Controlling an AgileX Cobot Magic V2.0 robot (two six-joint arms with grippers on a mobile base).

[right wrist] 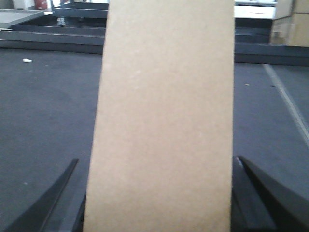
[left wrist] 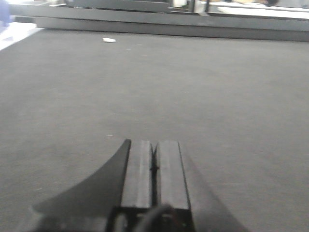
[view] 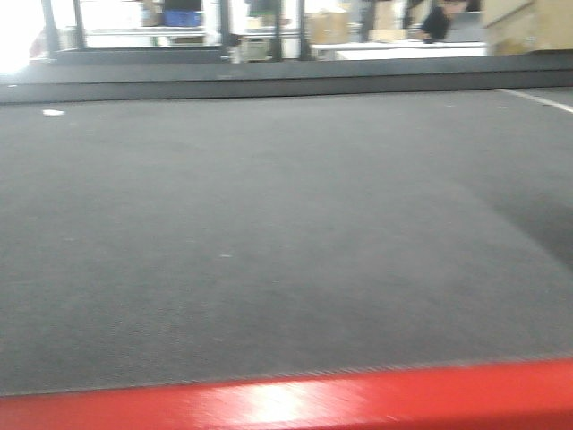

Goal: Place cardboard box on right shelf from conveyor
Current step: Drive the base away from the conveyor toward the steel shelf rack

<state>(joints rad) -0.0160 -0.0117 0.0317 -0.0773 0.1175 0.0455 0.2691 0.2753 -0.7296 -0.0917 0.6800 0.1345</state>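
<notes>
right hand (right wrist: 157, 162) clamps cardboard box (right wrist: 164, 87); left hand (left wrist: 153, 147) closed, empty; conveyor (view: 269, 224) broad, red near edge.

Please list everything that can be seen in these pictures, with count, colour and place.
cardboard box: one, tan, between the right gripper's fingers.
conveyor: one, dark grey belt, fills every view.
frame: one, red, along the belt's near edge.
scrap: one, white, on the belt, far left.
other boxes: a few, tan, beyond the belt, blurred.
left gripper: one, black, shut, empty, over the belt.
right gripper: one, black, shut on the cardboard box.
</notes>
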